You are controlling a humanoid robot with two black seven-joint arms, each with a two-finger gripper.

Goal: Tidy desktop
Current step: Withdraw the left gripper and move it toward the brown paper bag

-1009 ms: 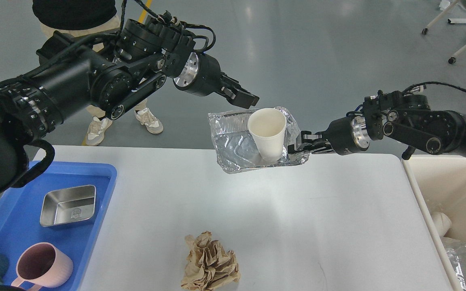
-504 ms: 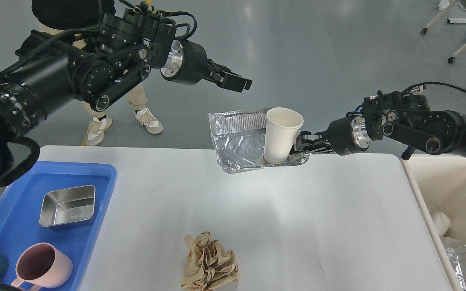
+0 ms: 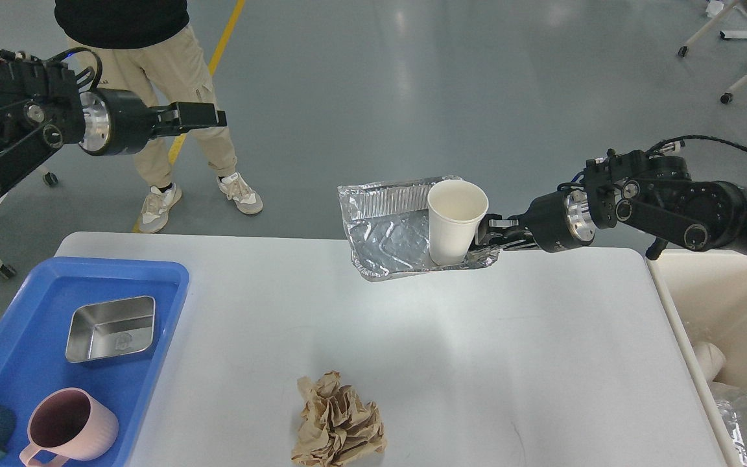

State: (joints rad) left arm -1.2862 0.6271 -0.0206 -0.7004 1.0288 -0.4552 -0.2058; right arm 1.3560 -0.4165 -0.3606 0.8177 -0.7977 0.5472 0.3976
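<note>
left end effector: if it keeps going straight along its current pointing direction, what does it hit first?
Probably nothing on the desktop. The left end effector points rightward, sloping downward, high over the floor beyond the far table edge. In the image its line crosses the person's legs, but depth is unclear; past them, only bare floor shows.

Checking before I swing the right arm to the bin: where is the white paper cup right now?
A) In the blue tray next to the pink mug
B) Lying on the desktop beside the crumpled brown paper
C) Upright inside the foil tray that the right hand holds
C: the white paper cup stands upright in the foil tray, whose right edge the right hand grips, above the desktop.
</note>
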